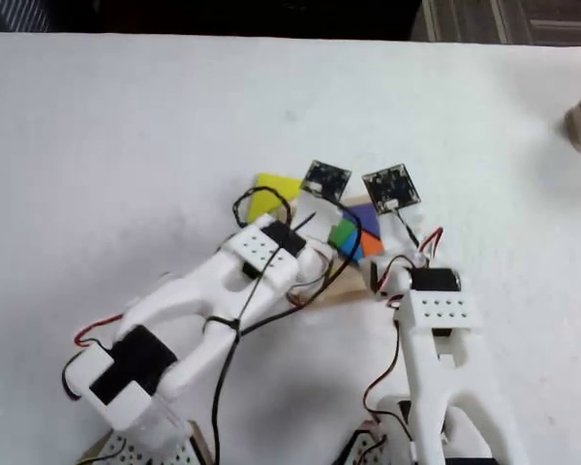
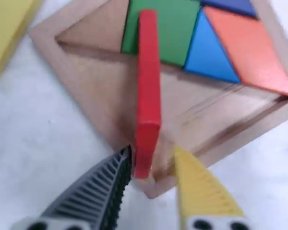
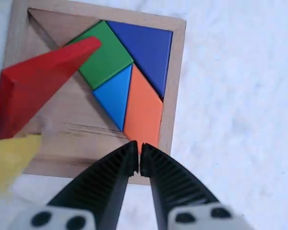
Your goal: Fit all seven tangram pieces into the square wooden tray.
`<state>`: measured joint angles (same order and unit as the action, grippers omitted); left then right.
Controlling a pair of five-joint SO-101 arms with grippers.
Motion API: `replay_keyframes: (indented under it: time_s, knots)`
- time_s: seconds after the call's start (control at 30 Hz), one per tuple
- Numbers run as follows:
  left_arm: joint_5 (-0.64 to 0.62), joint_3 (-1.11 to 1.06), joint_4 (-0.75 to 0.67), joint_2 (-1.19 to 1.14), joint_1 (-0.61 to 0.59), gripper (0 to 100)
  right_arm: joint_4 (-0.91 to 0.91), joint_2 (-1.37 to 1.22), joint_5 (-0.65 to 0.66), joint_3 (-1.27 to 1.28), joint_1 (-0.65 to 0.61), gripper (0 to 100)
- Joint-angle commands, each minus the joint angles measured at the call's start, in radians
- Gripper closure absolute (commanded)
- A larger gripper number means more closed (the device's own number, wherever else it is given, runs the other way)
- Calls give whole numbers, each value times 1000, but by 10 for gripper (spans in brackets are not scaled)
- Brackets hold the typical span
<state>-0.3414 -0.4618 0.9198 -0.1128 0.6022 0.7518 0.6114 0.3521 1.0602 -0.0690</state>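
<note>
Left gripper (image 2: 152,153) has its fingers parted around the red triangle (image 2: 148,81) on its edge, grey finger right against it and the yellow one a little off it, and the piece stands on the bare part of the square wooden tray (image 2: 91,103) with one corner poking over the green square (image 3: 105,57). Right gripper (image 3: 138,154) has its fingers pressed together on nothing and hovers just over the tray rim next to the orange parallelogram (image 3: 144,110). Progress-wise I'd call it a bit past halfway: the green square, the brown triangle, the light blue triangle (image 3: 114,93), the dark blue triangle (image 3: 146,50) and the orange parallelogram all sit flat and tight against each other, filling roughly the 2 o'clock side of the tray in the high view. Red is piece six and isn't seated yet; it needs to be laid flat into the open wood toward 8 o'clock. The yellow triangle (image 1: 271,194) lies out on the worktop (image 1: 126,126), at about 10 o'clock from the tray, untouched. That's seven I can count; the arms cover part of the tray from above.
</note>
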Motion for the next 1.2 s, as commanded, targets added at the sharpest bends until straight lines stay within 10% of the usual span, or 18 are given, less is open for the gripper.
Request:
replay_keyframes:
  time_s: [0.0,0.73,1.0,1.17]
  knots:
    - [-51,83,98,12,-8,662,15,35,0,-9,1,978]
    - [110,244,512,252,-179,608,15,39,0,-9,4,978]
    - [110,-46,325,590,-374,634,12,35,0,-9,7,978]
    - [109,-106,141,601,-579,879,12,42,0,-9,10,978]
